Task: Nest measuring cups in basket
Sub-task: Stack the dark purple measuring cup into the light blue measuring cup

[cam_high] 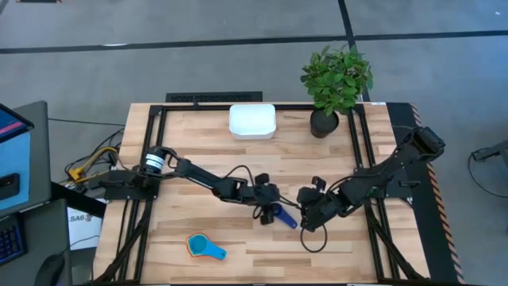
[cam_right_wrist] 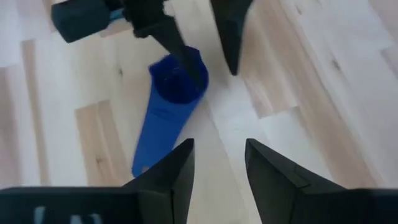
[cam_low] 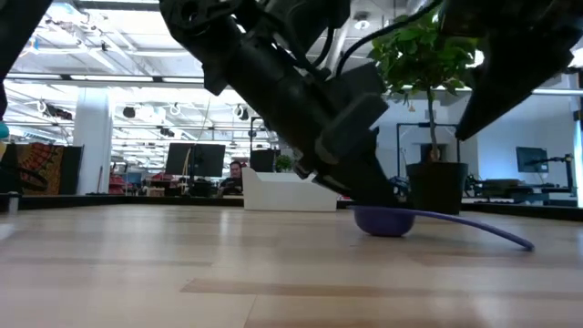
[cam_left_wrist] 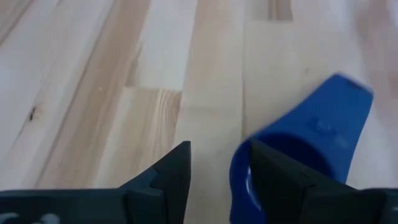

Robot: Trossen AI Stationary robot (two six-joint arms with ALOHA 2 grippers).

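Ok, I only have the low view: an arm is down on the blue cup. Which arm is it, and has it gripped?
Observer: It's the left gripper. It is open, with one finger inside the blue cup and the other outside the wall.
Operator: Where's the other arm?
Observer: The right gripper hangs open just past the cup's handle end, holding nothing.
Operator: Any other cups in sight?
Observer: A light blue and orange pair lies on the left arm's side, near the table edge opposite the white basket.
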